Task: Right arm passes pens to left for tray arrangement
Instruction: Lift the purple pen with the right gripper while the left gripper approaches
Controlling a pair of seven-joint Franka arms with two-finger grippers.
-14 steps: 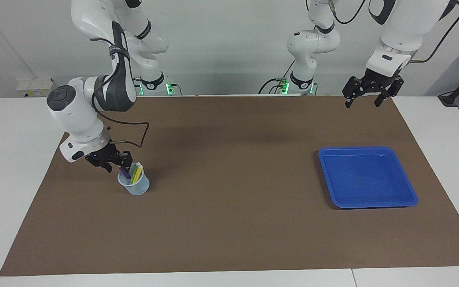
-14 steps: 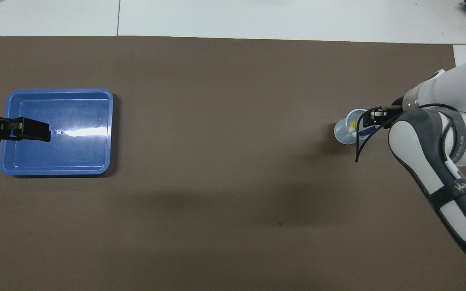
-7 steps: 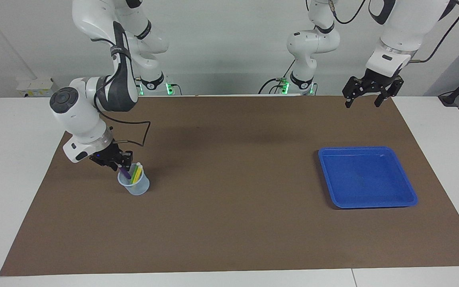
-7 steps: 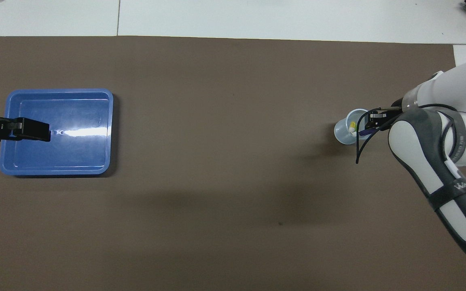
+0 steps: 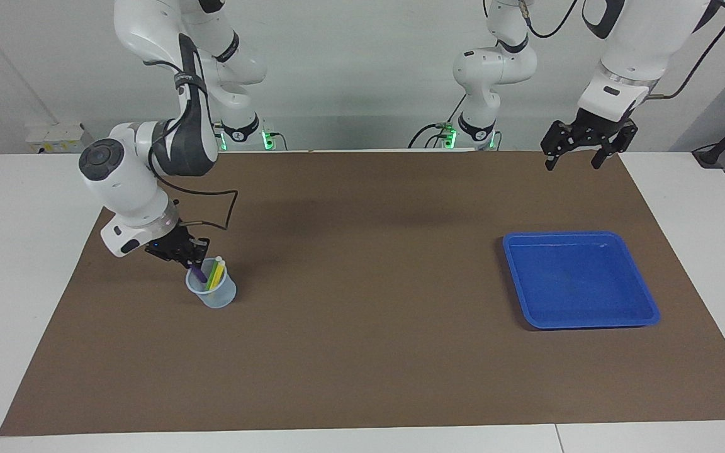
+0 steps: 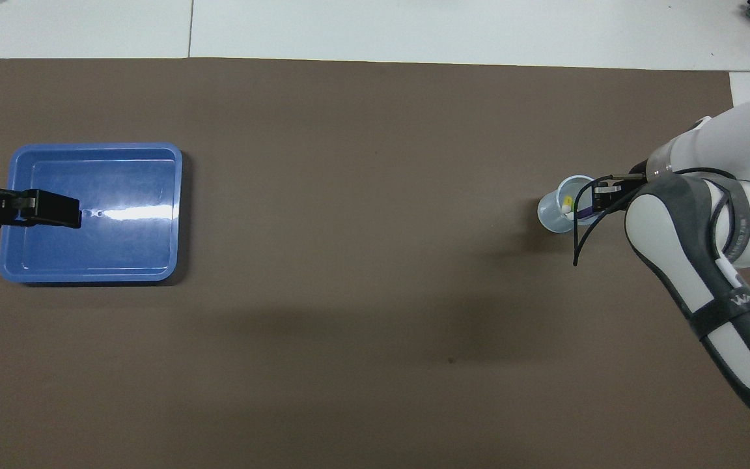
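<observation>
Your right gripper [image 5: 190, 261] pinches the purple pen [image 5: 197, 273] at the translucent cup [image 5: 211, 294], beside the green and yellow pens. Your left gripper [image 5: 575, 162] waits, fingers spread, above the empty blue tray [image 5: 579, 319].

the cup [image 5: 212, 291] hides the lower ends of the pens [image 5: 210, 273]; both arms run off-frame.

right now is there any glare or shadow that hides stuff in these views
Overhead view: a white glare streak lies across the tray floor, beside the left gripper over it; soft arm shadows darken the mat. Facing view: no glare on the tray; the cup casts a faint shadow.
</observation>
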